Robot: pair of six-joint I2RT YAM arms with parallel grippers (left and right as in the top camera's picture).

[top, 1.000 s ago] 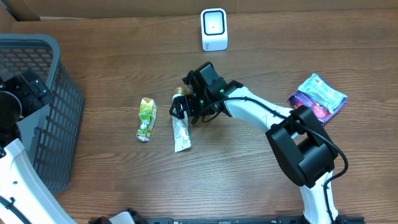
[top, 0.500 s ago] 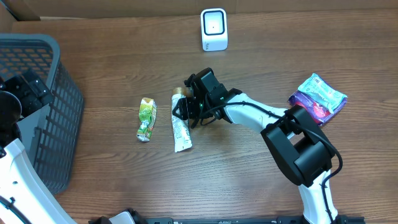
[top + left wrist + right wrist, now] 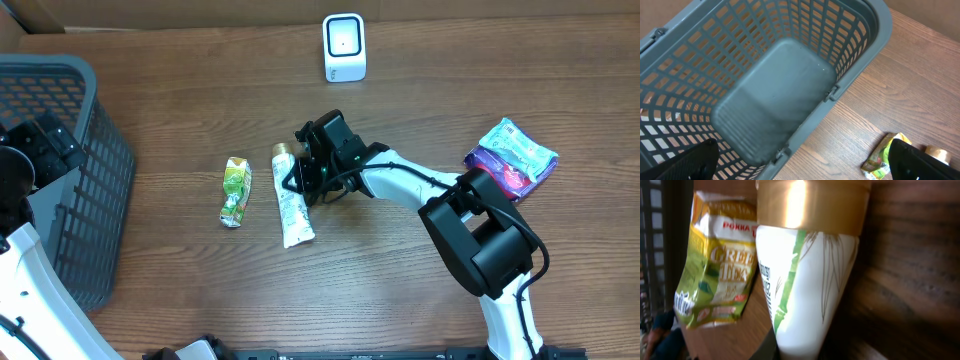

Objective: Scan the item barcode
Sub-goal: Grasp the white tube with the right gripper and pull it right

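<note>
Tube (image 3: 293, 205): glossy white plastic, gold cap (image 3: 282, 151), flattened tail; woodgrain table (image 3: 400, 290).

The brown wood-grain worktop (image 3: 180, 300) is carrying five things. A grey mesh basket (image 3: 105, 190) is sitting at its left edge, and a small white scanner (image 3: 344, 47) is standing at the far middle. Near the centre a crumpled green tea carton (image 3: 236, 192) and a white tube (image 3: 292, 205) with a gold cap are lying side by side, close but apart. A purple and teal packet (image 3: 512, 155) is lying well to the right.
</note>
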